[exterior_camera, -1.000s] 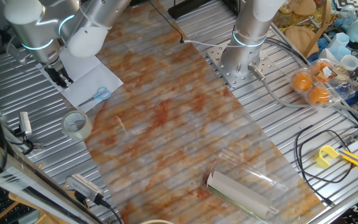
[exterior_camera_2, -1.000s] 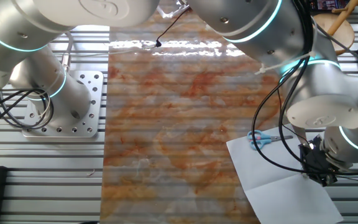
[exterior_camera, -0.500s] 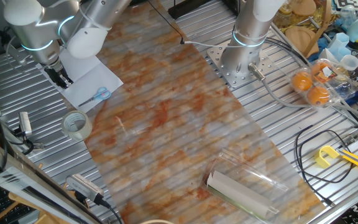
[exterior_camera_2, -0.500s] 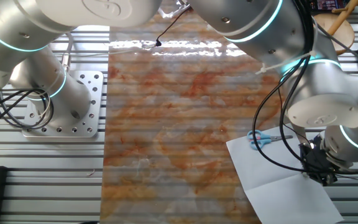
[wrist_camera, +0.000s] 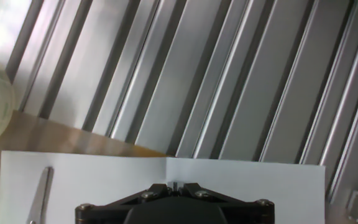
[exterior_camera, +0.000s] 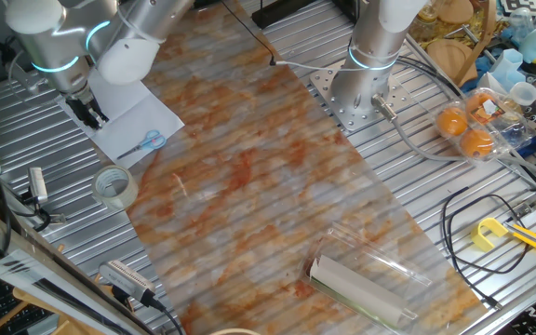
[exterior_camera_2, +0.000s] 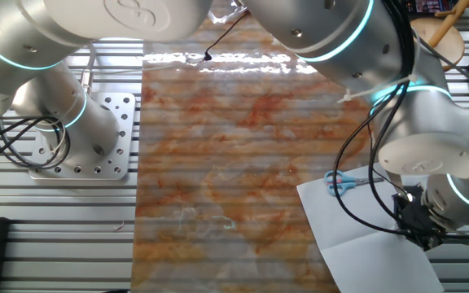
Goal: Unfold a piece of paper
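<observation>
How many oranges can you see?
3, all round orange fruits in the clear plastic tray by the table's cluttered edge: one nearer the robot base, two beside it. Others may be hidden.

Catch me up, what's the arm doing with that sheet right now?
The gripper sits at the edge of the piece of paper, which lies spread across the boundary between the orange-patterned mat and the ribbed metal table. In the hand view the fingers appear closed together at the crease on the sheet's edge; whether they pinch the paper cannot be told. A crease shows across the sheet. A tape roll lies nearby, untouched.
</observation>
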`<state>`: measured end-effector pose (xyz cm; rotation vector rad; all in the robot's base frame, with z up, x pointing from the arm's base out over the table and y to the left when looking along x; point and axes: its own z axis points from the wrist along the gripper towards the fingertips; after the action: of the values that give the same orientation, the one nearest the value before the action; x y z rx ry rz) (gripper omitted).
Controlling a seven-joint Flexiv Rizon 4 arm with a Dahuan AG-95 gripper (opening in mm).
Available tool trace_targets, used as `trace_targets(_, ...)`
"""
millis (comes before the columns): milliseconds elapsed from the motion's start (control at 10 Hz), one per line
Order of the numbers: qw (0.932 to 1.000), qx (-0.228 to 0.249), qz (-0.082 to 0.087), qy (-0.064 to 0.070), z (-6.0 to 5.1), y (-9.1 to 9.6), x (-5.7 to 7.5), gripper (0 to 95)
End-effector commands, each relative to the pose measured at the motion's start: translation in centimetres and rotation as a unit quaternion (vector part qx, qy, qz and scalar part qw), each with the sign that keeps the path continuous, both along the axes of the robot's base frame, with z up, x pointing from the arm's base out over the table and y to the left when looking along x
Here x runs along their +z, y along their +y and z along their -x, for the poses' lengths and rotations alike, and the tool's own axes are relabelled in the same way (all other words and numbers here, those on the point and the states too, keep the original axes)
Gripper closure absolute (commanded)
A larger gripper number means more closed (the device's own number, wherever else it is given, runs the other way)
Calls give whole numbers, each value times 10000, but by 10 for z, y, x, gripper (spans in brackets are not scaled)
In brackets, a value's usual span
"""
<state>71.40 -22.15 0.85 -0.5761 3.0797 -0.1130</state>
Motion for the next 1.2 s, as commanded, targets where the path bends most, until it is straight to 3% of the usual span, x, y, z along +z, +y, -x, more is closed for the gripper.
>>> trace_targets(100,10000,29,25,-13,1,-4,4,950)
trace_targets(500,9995,312,-29,6,5,-31,15,950)
trace_targets(1000,9972,740,-142,-9,13,-74,12,950)
trace_targets(1200,9961,871,-134,1,16,-83,14,950)
